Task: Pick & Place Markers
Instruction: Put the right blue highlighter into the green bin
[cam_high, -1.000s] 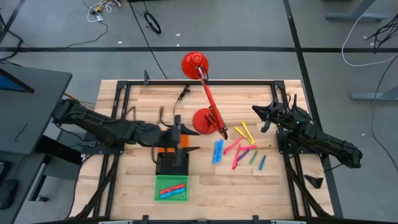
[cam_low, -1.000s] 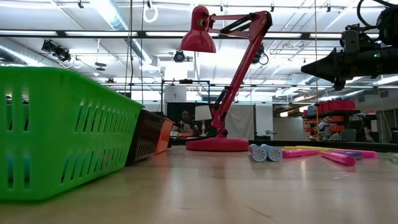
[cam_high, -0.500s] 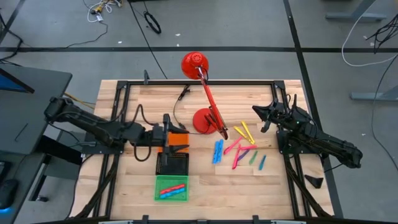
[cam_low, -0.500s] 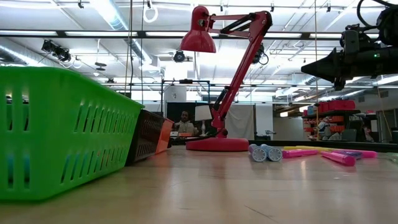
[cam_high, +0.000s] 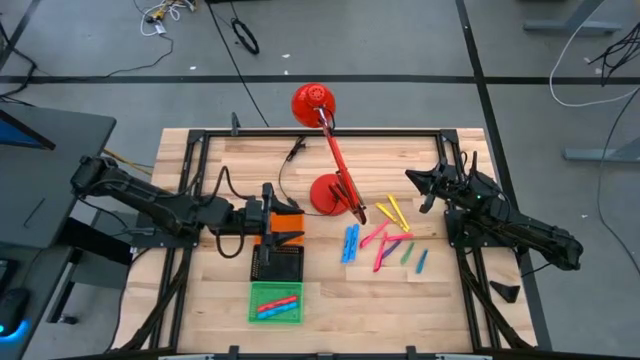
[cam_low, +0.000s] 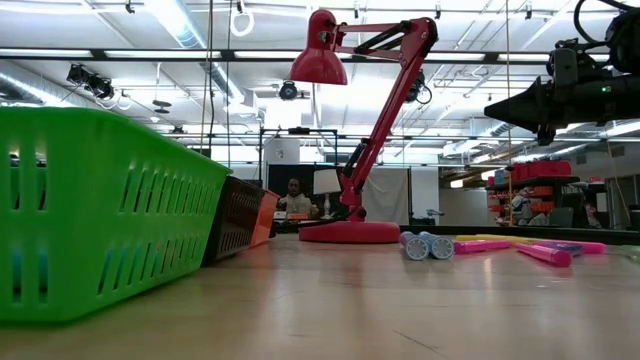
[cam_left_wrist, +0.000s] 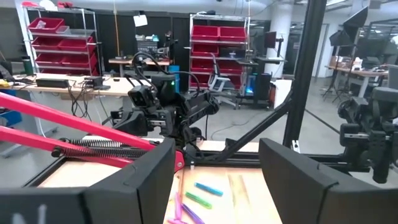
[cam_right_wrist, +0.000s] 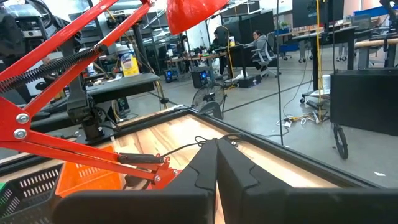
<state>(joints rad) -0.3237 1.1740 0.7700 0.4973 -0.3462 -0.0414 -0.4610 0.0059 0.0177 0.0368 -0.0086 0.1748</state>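
Your left arm has just drawn back a little from where it was reaching a second ago and has since come to a stop; over the last half second nothing on the tabletop (cam_high: 440, 290) has moved. The left gripper (cam_high: 284, 233) now hangs over the near edge of the orange tray (cam_high: 291, 217), just beside the black tray (cam_high: 277, 263), with its fingers (cam_left_wrist: 144, 182) spread wide and nothing between them, as the left wrist view shows plainly. I read that as a delivery finished and the arm free for the next pick. The green tray (cam_high: 275, 303) already holds a few markers, blue and red by the look of them. The rest of the markers (cam_high: 385, 240) lie loose on the tabletop to the right of the red lamp (cam_high: 328, 193): a blue pair (cam_high: 350, 242) side by side, yellow ones (cam_high: 392, 212) nearer the lamp arm, and pink, green and another blue spread between. None of them has shifted. Your right gripper (cam_high: 415, 180) has not stirred at all; it hovers above the far right part of the tabletop, fingers pressed together and carrying nothing. So the sorting is only partly done, and most of the pile is still to be moved. It lies closer to your idle right arm than to the left one.
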